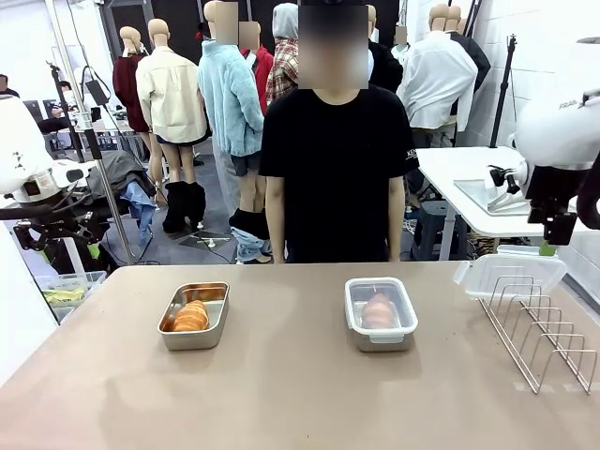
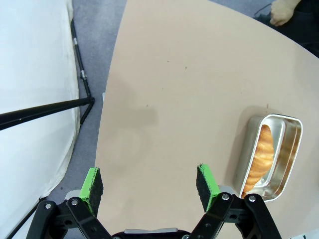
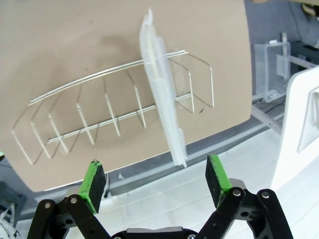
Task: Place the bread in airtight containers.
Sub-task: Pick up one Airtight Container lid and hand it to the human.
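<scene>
Two tins on the table in the front view: open tin (image 1: 194, 316) left of centre with a bread roll (image 1: 191, 317) inside, no lid on it; lidded tin (image 1: 381, 313) right of centre, second roll (image 1: 379, 310) visible through the clear cover. Spare lid (image 1: 510, 275) propped on edge in the far end of the wire rack (image 1: 544, 328), right side of frame. Judged remaining step: fetch that lid, close the open tin. Key relation: in the right wrist view, lid (image 3: 163, 102) sits upper centre, edge-on, long axis running top to bottom with a slight lean toward lower right, crossing the rack wires (image 3: 89, 114) roughly at right angles; its lower end falls between the pads. Right gripper (image 3: 157, 179) spread wide, empty, above and apart from the lid, pads not yet astride its thin edge, so likely a move across to it before the descent. Left gripper (image 2: 149, 183) also wide, empty, over bare table (image 2: 174, 74); open tin (image 2: 271, 154) at right edge of that frame, long axis near vertical, roll (image 2: 261, 157) lying along it. Right arm clearly nearer the lid, left arm nearer the open tin. Person's hand (image 2: 285, 11) at upper right corner, off the table edge.
</scene>
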Available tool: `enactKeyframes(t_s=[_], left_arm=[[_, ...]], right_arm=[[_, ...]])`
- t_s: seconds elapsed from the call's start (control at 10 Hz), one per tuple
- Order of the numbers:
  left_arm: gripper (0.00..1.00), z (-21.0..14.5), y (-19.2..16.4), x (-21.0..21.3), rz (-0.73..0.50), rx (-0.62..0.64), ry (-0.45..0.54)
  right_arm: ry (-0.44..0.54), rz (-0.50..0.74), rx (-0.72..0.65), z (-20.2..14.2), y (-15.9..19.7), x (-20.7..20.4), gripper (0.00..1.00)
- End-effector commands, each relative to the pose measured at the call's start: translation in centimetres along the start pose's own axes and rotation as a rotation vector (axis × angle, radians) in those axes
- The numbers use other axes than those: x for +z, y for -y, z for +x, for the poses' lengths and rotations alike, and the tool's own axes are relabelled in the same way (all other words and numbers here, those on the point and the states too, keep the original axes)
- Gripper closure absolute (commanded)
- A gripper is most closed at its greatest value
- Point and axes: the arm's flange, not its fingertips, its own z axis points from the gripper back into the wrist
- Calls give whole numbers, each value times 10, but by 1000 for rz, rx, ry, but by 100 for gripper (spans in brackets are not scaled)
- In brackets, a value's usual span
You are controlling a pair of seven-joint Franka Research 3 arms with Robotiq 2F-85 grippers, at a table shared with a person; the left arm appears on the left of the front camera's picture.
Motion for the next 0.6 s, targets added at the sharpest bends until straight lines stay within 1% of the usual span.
enactKeyframes(t_s=[0.0,0.2,0.3,0.4,0.5], left_arm=[[3,-1,-1,2,1,8,-3],[3,-1,-1,2,1,8,-3],[3,-1,-1,2,1,8,-3],[3,-1,-1,2,1,8,-3],[3,-1,-1,2,1,8,-3]], right_arm=[[13,30,-12,-2,22,-16,0],[52,99,7,-2,42,-35,0],[56,119,6,-3,49,-43,0],[48,120,-6,-2,53,-50,0],[64,130,-13,-1,56,-56,0]])
